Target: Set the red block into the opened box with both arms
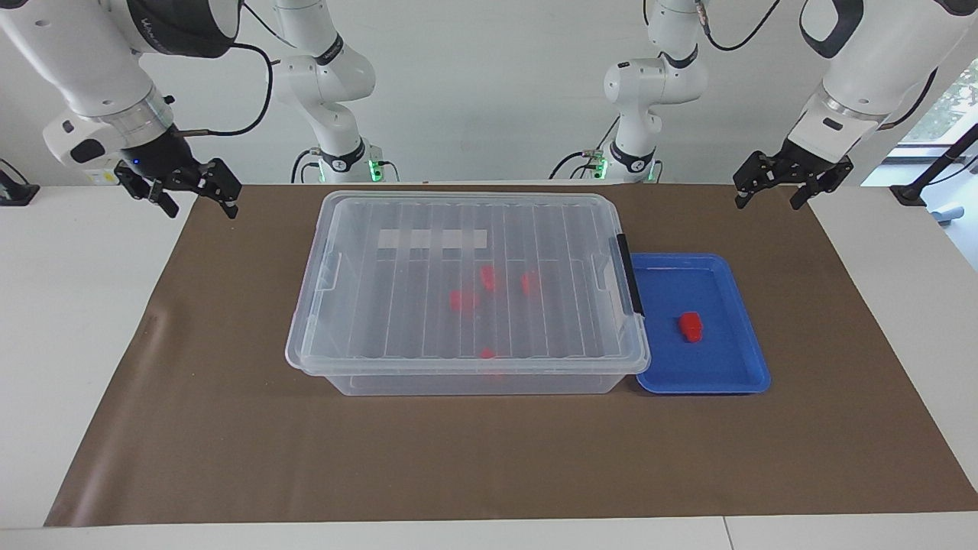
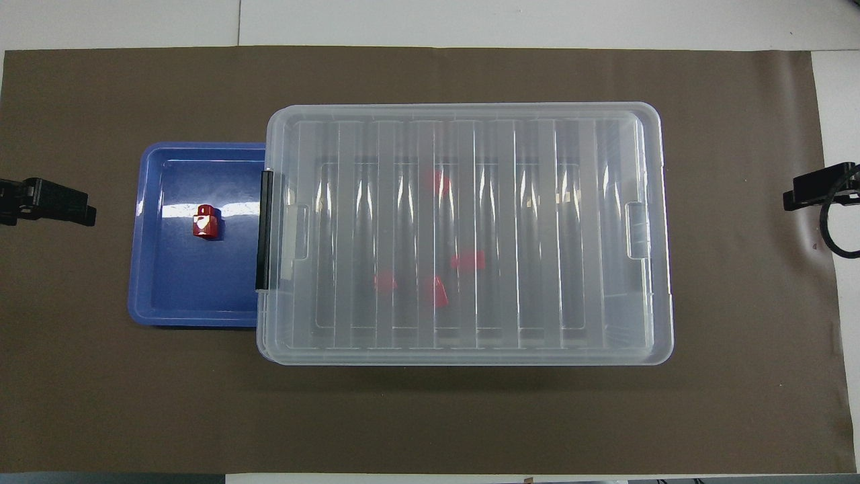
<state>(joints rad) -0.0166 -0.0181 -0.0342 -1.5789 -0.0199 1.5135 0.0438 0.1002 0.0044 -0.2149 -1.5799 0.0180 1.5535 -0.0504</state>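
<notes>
A single red block [image 1: 691, 326] [image 2: 205, 222] lies in the shallow blue tray [image 1: 756, 359] [image 2: 138, 269]. The clear box [image 1: 397, 382] [image 2: 665, 269] stands beside the tray in the middle of the mat. Its ribbed lid [image 1: 428, 229] is on, with the black latch [image 1: 630, 275] at the tray's end. Several more red blocks [image 1: 463, 299] [image 2: 468, 260] show through the lid. My left gripper [image 1: 768, 205] [image 2: 80, 210] hangs open over the mat's edge at the left arm's end. My right gripper [image 1: 201, 212] [image 2: 799, 195] hangs open over the edge at the right arm's end. Neither holds anything.
A brown mat [image 1: 489, 458] covers the white table [image 1: 76, 344]. Two slimmer white arms [image 1: 336, 99] [image 1: 649, 92] with green-lit bases stand at the robots' edge of the table.
</notes>
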